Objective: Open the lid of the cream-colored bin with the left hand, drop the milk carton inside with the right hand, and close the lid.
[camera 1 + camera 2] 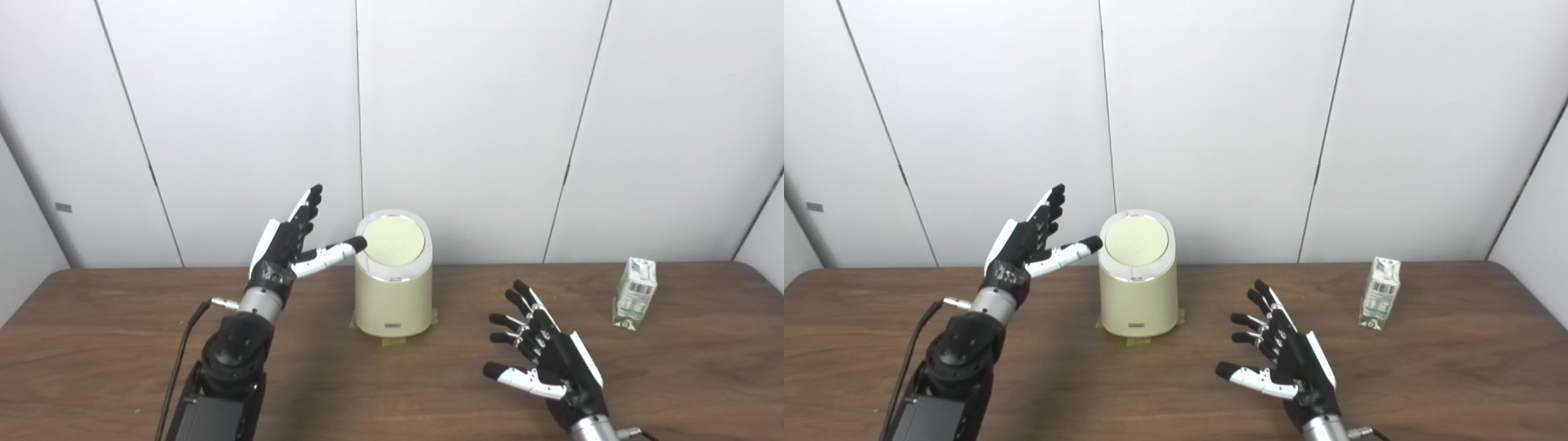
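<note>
The cream-colored bin stands at the middle of the table, its round lid down and flat. My left hand is raised just left of the bin's top, open, with its thumb tip right by the lid's left rim. Far to the right stands the small white and green milk carton, upright. My right hand hovers open above the table's front, fingers spread, well left of the carton and holding nothing.
The brown wooden table runs across the whole view. White wall panels stand close behind the bin. Tape strips hold the bin's base. A black cable hangs beside my left forearm.
</note>
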